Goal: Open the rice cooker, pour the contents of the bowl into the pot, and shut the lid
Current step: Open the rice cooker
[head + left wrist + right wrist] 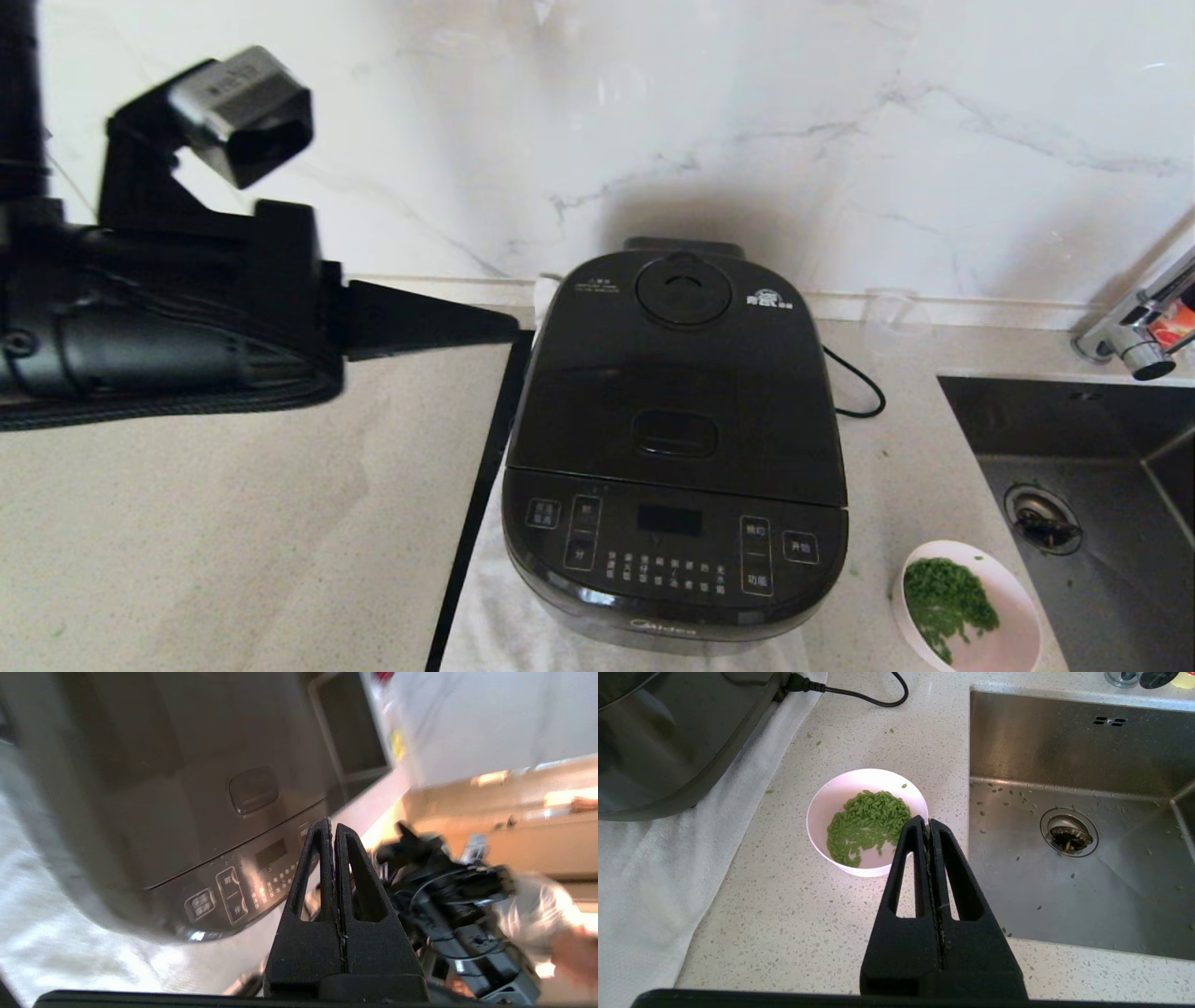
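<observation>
My left gripper (pixel 509 329) hangs in the air just beside the rice cooker (pixel 674 448), off its left rear corner, with its matte black wedge fingers pressed together on nothing. My right gripper (pixel 928 823) is likewise closed and empty, hovering in front of the bowl (pixel 867 821), which stands on the desk (pixel 784 905) to the right of the cooker's front.

The cooker is a glossy black rounded square. Its lid (pixel 677 373) is down, carrying a round steam vent knob (pixel 682 289) toward the back and a rectangular latch button (pixel 674 434) toward the front. The front panel shows a dark display, white Chinese button labels I cannot read, and a faint "Midea" mark on the lower edge.

The bowl is shallow and pale pink, holding a heap of chopped green bits (pixel 867 828).

A white cloth (pixel 654 868) lies under the cooker, and its black cord (pixel 868 695) loops behind to the right. A steel sink (pixel 1083 826) sits right of the bowl, with green flecks scattered in it and on the speckled desk. A clear cup (pixel 894 322) stands behind the cooker's right side.
</observation>
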Controlling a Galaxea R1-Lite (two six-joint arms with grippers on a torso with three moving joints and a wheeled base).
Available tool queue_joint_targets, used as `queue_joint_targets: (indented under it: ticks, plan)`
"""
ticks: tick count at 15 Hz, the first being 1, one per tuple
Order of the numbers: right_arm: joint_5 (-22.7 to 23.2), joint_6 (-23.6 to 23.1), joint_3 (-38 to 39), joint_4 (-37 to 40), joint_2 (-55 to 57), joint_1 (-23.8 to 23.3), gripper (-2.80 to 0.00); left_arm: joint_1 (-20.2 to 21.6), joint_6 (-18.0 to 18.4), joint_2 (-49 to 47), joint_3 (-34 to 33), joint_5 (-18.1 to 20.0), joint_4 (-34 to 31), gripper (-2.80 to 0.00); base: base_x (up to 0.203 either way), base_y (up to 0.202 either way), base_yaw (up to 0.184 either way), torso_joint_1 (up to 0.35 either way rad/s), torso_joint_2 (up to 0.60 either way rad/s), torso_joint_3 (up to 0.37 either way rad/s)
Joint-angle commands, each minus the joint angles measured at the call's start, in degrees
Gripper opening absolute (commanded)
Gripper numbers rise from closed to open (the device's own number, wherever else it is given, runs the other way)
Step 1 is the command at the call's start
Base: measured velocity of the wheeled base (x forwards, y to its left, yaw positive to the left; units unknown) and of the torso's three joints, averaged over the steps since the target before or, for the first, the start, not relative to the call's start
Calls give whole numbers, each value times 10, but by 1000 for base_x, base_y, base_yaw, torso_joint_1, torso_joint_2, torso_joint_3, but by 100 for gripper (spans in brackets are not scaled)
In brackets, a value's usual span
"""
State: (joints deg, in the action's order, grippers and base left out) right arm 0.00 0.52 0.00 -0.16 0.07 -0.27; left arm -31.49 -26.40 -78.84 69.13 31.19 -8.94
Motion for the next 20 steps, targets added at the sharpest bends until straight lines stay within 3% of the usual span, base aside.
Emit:
queue_joint_targets:
  ticks: [1, 3, 4, 7, 15, 20]
  plan:
    - [0, 0, 0, 0, 0, 0, -280, -63, -3, -73, 0, -74, 8, -280, 0, 0, 0, 0, 0, 0]
    - [0, 0, 0, 0, 0, 0, -280, -113, -2, -101, -11, -147, 42, -280, 0, 0, 0, 0, 0, 0]
    - [0, 0, 0, 0, 0, 0, -280, -128, -4, -108, -19, -167, 63, -280, 0, 0, 0, 0, 0, 0]
    - [0, 0, 0, 0, 0, 0, -280, -135, -3, -130, -24, -187, 72, -280, 0, 0, 0, 0, 0, 0]
    - [0, 0, 0, 0, 0, 0, -280, -176, 22, -159, -16, -308, 73, -280, 0, 0, 0, 0, 0, 0]
    - [0, 0, 0, 0, 0, 0, -280, -190, 35, -176, -10, -340, 94, -280, 0, 0, 0, 0, 0, 0]
